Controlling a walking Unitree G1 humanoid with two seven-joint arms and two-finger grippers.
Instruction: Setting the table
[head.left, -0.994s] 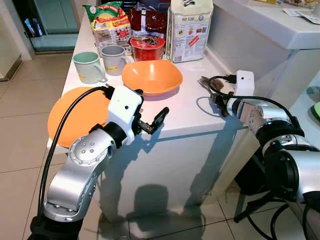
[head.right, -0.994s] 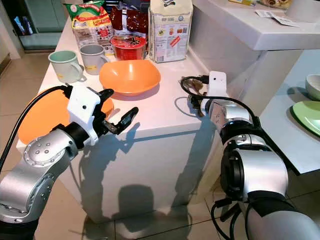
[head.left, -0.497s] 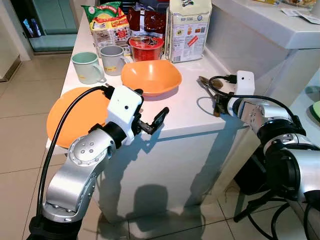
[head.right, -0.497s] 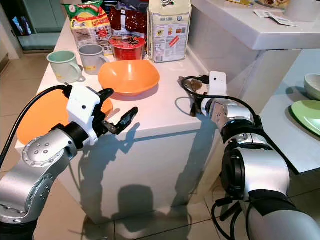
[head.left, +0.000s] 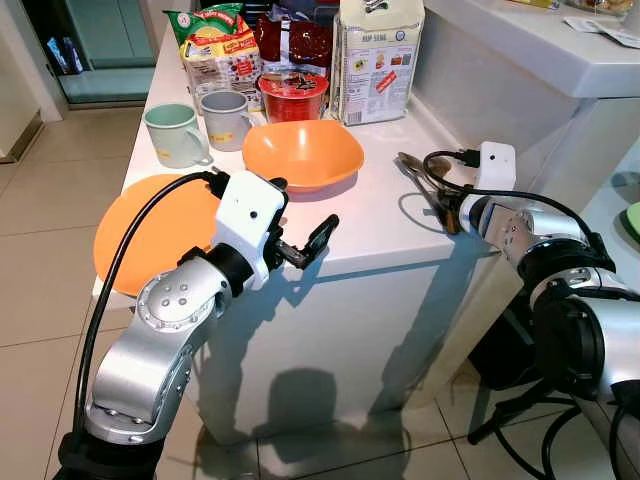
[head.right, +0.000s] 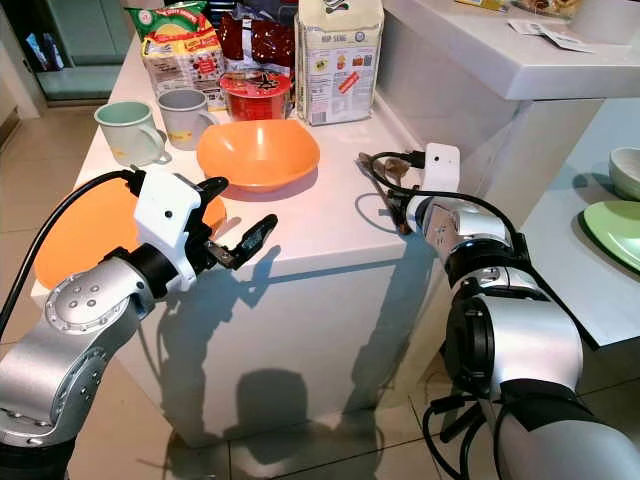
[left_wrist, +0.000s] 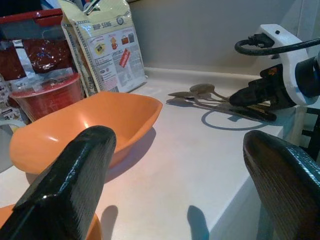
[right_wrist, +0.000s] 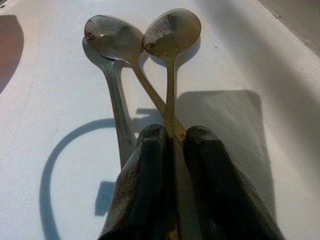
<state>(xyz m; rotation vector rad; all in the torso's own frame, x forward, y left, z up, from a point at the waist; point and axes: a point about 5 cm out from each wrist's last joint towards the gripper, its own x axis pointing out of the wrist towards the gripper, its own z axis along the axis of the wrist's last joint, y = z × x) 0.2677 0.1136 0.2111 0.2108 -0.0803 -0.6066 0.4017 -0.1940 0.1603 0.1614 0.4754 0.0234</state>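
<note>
Right gripper (right_wrist: 171, 150): fingers nearly closed, pinching the handle of one spoon; low over the counter's right edge, wrist and cable just behind.
Held spoon (right_wrist: 172, 35): handle runs between the two black fingers, bowl resting on the counter top, pointing toward the back wall.
Second spoon (right_wrist: 107, 37): bowl touching the held spoon's bowl, handle crossing under it; whether the fingers also catch this handle cannot be told.
Third handle (right_wrist: 117, 107): flat on the counter beside the crossed pair, bowl end hidden under the second spoon.
Spoons seen from the head (head.left: 418, 170): near the right edge of the counter, close to the front corner, well apart from the bowl.
Left gripper (head.left: 303, 236): fingers spread wide, holding nothing; hanging at the counter's front edge, just off the corner side nearest the plate.
Left fingertips (left_wrist: 75, 175): well apart, bowl and spoons visible between them.
Orange bowl (head.left: 303, 153): middle of the counter, upright, empty as far as visible.
Orange plate (head.left: 140, 235): front left corner of the counter, overhanging the left edge, partly hidden by the left arm.
Green mug (head.left: 173, 134): left edge, behind the plate.
Grey mug (head.left: 225, 118): just beside the green mug, behind the bowl.
Red tub (head.left: 293, 96): behind the bowl, touching or almost touching its rim.
Snack bags (head.left: 213, 45): back of the counter, behind the mugs.
Paper sack (head.left: 378, 55): back right, upright, near the wall.
Counter (head.left: 375, 225): white, bare patch between bowl and spoons.
</note>
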